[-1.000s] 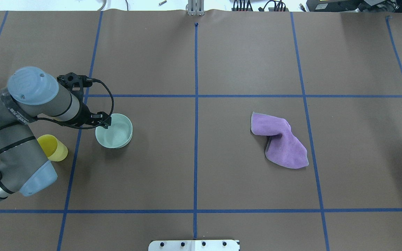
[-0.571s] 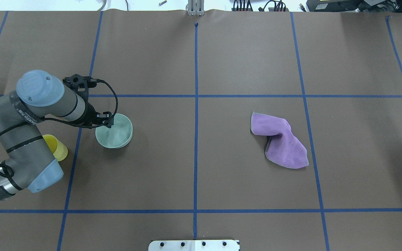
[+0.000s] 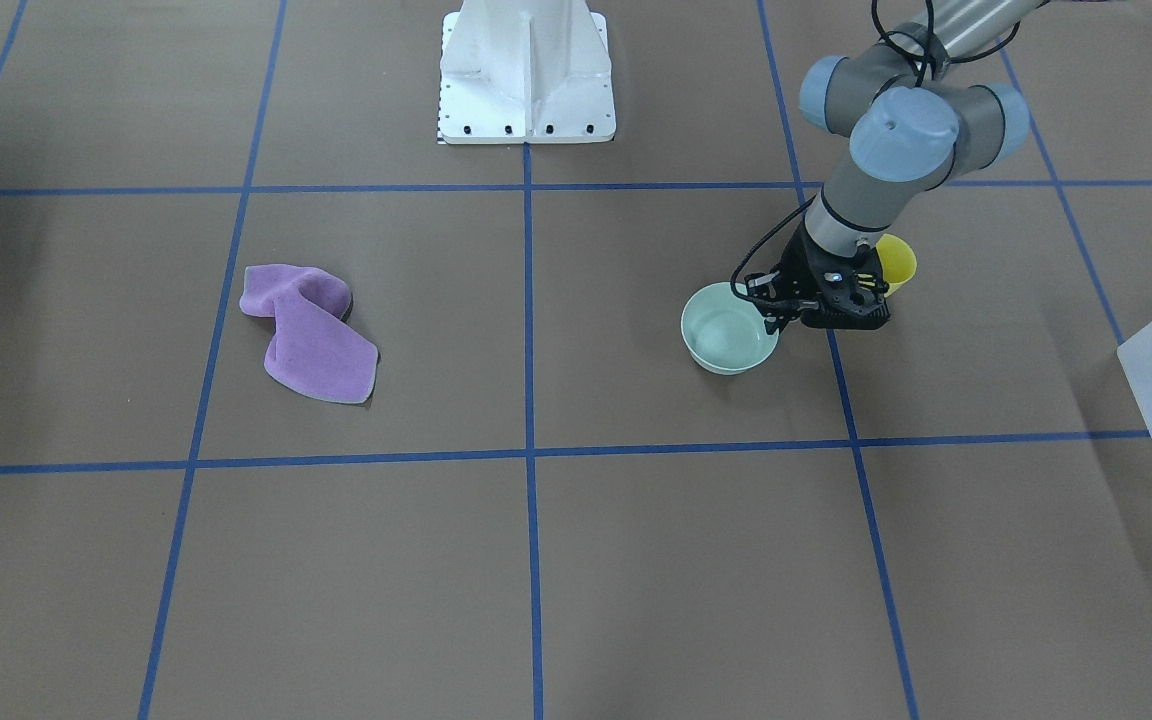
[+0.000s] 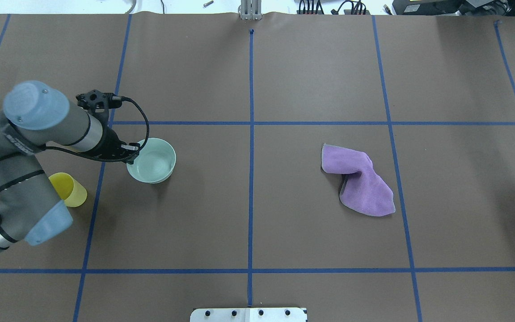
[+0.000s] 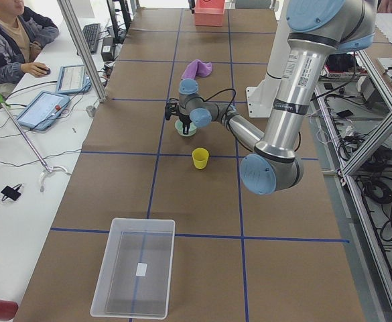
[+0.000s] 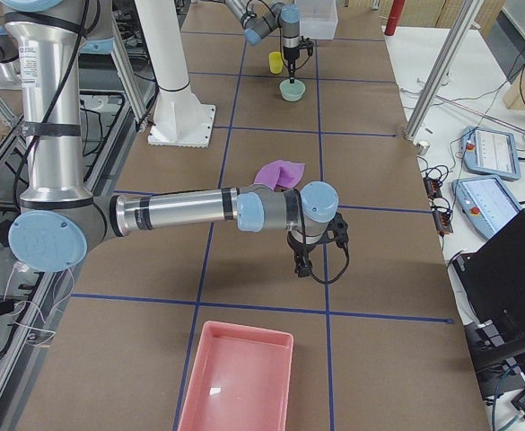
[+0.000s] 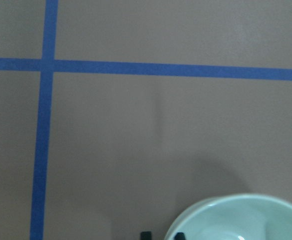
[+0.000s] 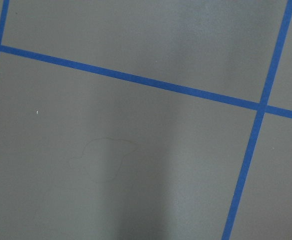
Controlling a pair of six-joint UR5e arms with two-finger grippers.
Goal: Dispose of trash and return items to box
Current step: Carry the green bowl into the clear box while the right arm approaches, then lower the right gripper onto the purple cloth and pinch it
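Note:
The mint-green bowl [image 4: 154, 161] sits at the table's left, a little off the surface by its shadow. My left gripper [image 4: 133, 150] is shut on its near rim. In the left wrist view the gripper [image 7: 162, 235] has one fingertip on each side of the bowl's [image 7: 245, 222] rim. The yellow cup [image 4: 72, 193] stands upright beside my left arm. The translucent box [image 5: 134, 276] stands at the table's left end, apart from both. My right gripper [image 6: 300, 268] hovers over bare table near the purple cloth; it is open.
A crumpled purple cloth [image 4: 358, 181] lies right of centre. A pink tray [image 6: 235, 386] stands at the table's right end. The white pedestal [image 3: 526, 75] is at the robot's side. Operators' tablets lie beyond the far edge.
My left gripper and the bowl have moved slightly up and to the right in the overhead view, and the bowl looks a bit raised. The cup and cloth have not moved.

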